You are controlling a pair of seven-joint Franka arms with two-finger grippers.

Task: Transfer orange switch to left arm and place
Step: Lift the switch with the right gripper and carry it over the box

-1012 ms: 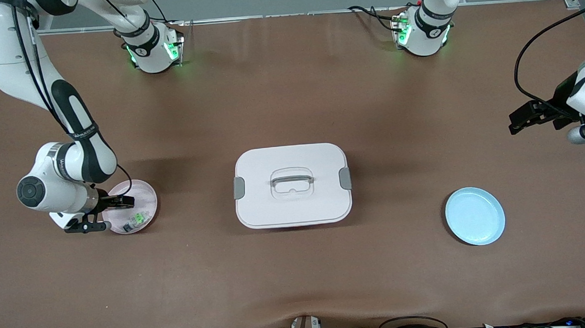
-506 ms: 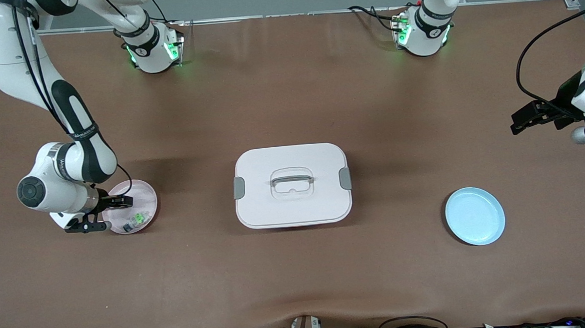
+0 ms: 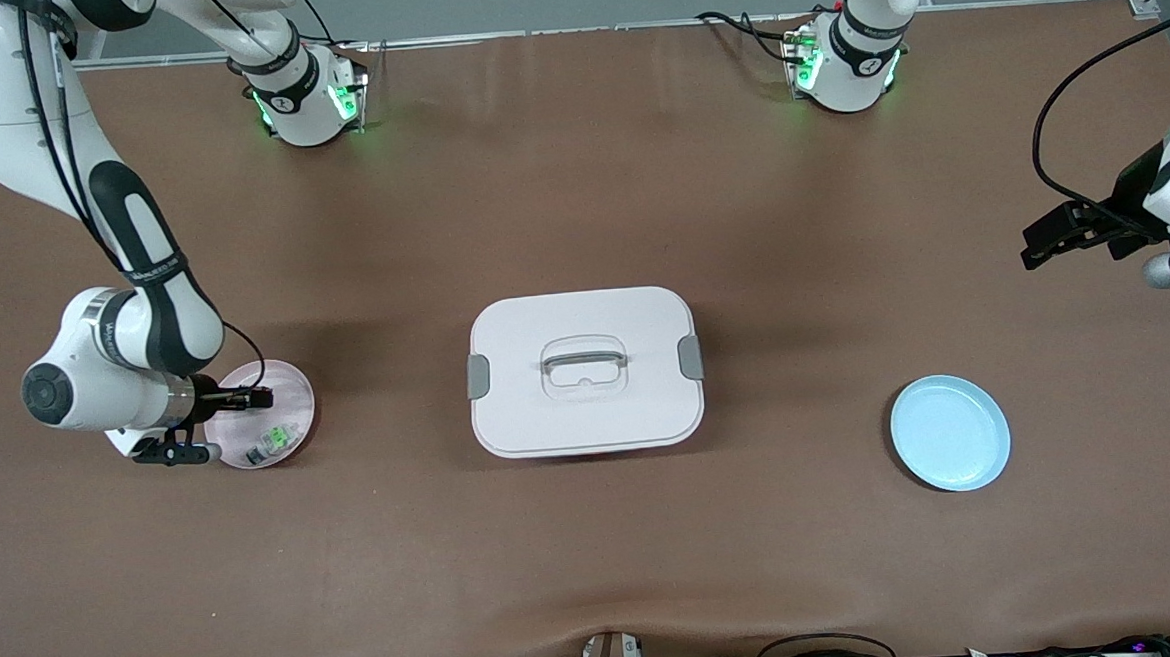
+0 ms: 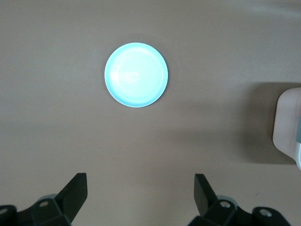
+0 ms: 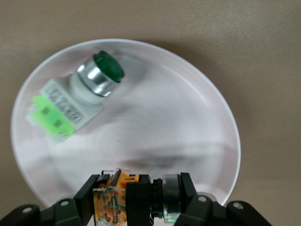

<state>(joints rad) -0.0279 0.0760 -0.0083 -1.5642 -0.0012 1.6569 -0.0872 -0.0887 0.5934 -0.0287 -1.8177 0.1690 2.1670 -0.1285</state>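
Observation:
In the right wrist view, my right gripper (image 5: 140, 190) is shut on the orange switch (image 5: 113, 197), a black body with an orange end and a silver ring, held crosswise between the fingers. It sits just over the rim of the pink plate (image 5: 188, 117). In the front view the right gripper (image 3: 248, 397) is over that pink plate (image 3: 293, 384) at the right arm's end of the table. The white box (image 3: 584, 369) stands mid-table. My left gripper (image 3: 1041, 244) hangs open and empty over the left arm's end; in its wrist view the left gripper (image 4: 140, 183) has bare table between its fingers.
A green-and-silver part (image 5: 77, 96) lies on the pink plate, and in the front view this green part (image 3: 273, 442) is on the side of the plate nearer the front camera. A blue plate (image 3: 949, 433) lies toward the left arm's end, nearer the camera than the box. The left wrist view shows the blue plate (image 4: 136, 74) and the box's edge (image 4: 288, 127).
My right gripper's fingers have closed on the orange switch, and its wrist has shifted slightly. The left gripper has stayed where it was.

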